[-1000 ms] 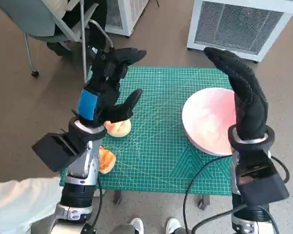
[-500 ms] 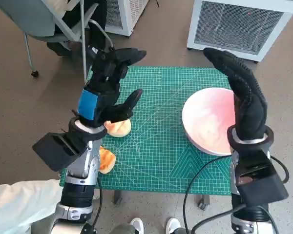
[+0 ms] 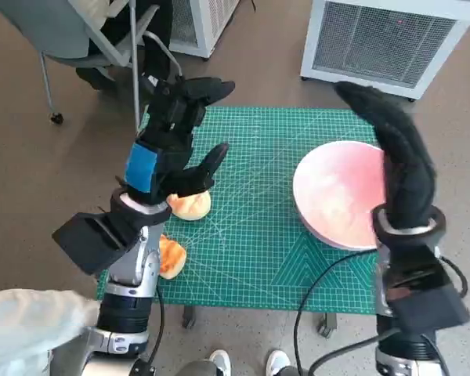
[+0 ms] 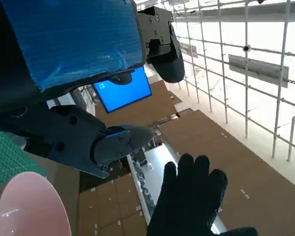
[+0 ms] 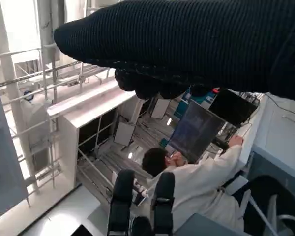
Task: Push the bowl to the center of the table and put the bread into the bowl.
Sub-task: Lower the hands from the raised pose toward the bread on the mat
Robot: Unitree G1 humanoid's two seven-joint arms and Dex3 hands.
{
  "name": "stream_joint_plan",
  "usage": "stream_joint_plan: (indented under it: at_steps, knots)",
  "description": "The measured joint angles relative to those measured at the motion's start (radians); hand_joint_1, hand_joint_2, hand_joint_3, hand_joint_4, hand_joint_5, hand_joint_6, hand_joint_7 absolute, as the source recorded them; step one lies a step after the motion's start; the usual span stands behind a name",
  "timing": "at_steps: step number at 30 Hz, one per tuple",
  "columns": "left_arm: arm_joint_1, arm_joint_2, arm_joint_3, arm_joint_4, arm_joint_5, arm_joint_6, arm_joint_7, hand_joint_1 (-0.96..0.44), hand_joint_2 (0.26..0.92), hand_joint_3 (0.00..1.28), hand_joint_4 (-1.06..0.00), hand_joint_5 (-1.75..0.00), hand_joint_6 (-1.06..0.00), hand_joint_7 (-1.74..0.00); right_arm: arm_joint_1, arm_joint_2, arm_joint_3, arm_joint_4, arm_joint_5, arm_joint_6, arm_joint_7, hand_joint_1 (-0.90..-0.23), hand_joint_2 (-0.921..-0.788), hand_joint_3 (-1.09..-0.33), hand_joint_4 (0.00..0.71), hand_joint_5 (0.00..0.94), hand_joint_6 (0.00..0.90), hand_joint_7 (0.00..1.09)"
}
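- No brand, label or readable writing showed on anything; the green cutting mat (image 3: 258,227) covering the desk (image 3: 189,316) carried only a fine printed grid and diagonal lines.
- The pink bowl (image 3: 337,196) sat upright on the mat's right part, mouth up, its right side hidden behind the right hand; in the left wrist view a section of its rim (image 4: 29,204) showed at one corner.
- A round piece of bread (image 3: 191,204) lay on the mat's left part, just below the left hand's fingers and partly covered by them; being round, it showed no clear long axis.
- A second, more orange piece of bread (image 3: 171,256) lay at the mat's left edge, half hidden by the left forearm.
- The left hand (image 3: 172,149), blue tape on its back, was raised above the left side of the mat with its fingers spread apart and nothing in them.
- The right hand (image 3: 395,153), in its black glove, stood upright at the bowl's right edge, fingers extended together and holding nothing; whether it touched the bowl could not be told.
- Around the desk: a grey chair (image 3: 70,35) at the upper left, a white grilled cabinet (image 3: 384,43) at the upper right, and shoes (image 3: 219,363) on the floor below.
- The right wrist view showed a person (image 5: 196,189) in a pale top sitting at a screen.
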Motion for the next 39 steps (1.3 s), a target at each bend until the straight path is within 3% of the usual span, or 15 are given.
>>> stream_joint_plan:
  at_steps: [4,11,14,20,24,28,33,39]
  knots:
    - [0.001,0.001,0.002,-0.001,0.0,0.0,0.002,-0.31,0.772,0.64,0.0,-0.86,0.0,-1.04,0.01,-0.046,-0.056,0.048,0.038,-0.036,0.007,-0.562,-0.921,-0.731,0.283,0.001,0.005,0.67]
    - [0.005,0.002,0.005,-0.001,-0.002,0.001,0.003,-0.3,0.772,0.64,0.0,-0.83,0.0,-1.05,0.039,-0.085,-0.17,0.182,0.035,-0.097,-0.057,-0.539,-0.921,-0.748,0.284,0.001,0.026,0.63]
    - [0.006,0.003,0.006,-0.001,-0.003,0.001,0.003,-0.3,0.772,0.64,0.0,-0.83,0.0,-1.04,0.041,-0.1,-0.21,0.254,0.008,-0.12,-0.11,-0.53,-0.921,-0.758,0.281,0.0,0.029,0.62]
    - [0.006,0.002,0.006,-0.001,-0.003,0.001,0.004,-0.3,0.771,0.65,0.0,-0.82,0.0,-1.04,0.035,-0.148,-0.259,0.439,-0.079,-0.168,-0.232,-0.527,-0.921,-0.78,0.272,0.0,0.029,0.62]
    - [0.006,0.002,0.007,0.0,-0.003,0.001,0.004,-0.29,0.77,0.65,0.0,-0.81,0.0,-1.04,0.023,-0.178,-0.272,0.59,-0.083,-0.182,-0.283,-0.528,-0.921,-0.784,0.272,0.0,0.028,0.61]
    - [0.006,0.003,0.009,0.0,-0.003,0.001,0.004,-0.29,0.77,0.65,0.0,-0.81,0.0,-1.04,-0.001,-0.194,-0.279,0.723,-0.069,-0.176,-0.293,-0.52,-0.921,-0.79,0.271,0.0,0.056,0.51]
    - [0.006,0.003,0.01,0.001,-0.003,0.001,0.004,-0.29,0.769,0.65,0.0,-0.81,0.0,-1.04,-0.04,-0.194,-0.289,0.86,-0.003,-0.14,-0.249,-0.526,-0.921,-0.793,0.264,0.0,0.082,0.45]
    - [0.006,0.007,0.015,0.003,-0.003,0.001,0.004,-0.29,0.767,0.65,0.0,-0.82,0.0,-1.04,-0.075,-0.188,-0.299,0.975,0.047,-0.076,-0.2,-0.531,-0.921,-0.784,0.244,0.0,0.109,0.4]
